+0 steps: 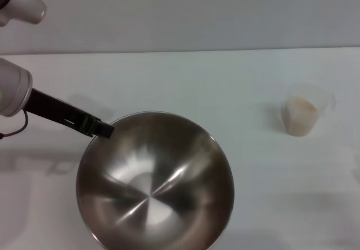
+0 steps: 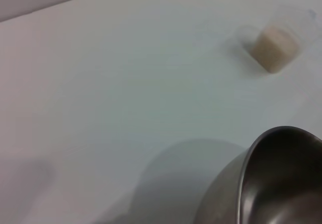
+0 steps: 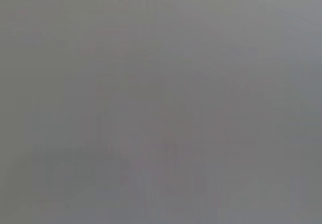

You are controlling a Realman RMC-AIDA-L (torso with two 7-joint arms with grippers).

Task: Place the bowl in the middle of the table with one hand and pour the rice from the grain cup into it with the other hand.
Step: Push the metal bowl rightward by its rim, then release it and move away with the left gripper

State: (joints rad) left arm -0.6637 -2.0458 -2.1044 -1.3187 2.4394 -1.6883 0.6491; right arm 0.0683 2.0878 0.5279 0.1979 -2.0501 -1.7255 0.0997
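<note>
The big shiny steel bowl (image 1: 154,182) fills the lower middle of the head view. My left gripper (image 1: 104,129) comes in from the left and is shut on the bowl's upper-left rim. In the left wrist view the bowl (image 2: 282,178) casts a wide shadow on the table (image 2: 100,83), apparently held just above it. The clear grain cup (image 1: 305,112) stands upright at the right, apart from the bowl, with cream rice (image 1: 301,119) inside. The left wrist view also shows the grain cup (image 2: 275,43) and its rice (image 2: 274,49). My right gripper is out of view; its wrist view is blank grey.
The white table (image 1: 197,81) stretches wide, and its far edge meets a grey wall. Open tabletop lies between the bowl and the cup.
</note>
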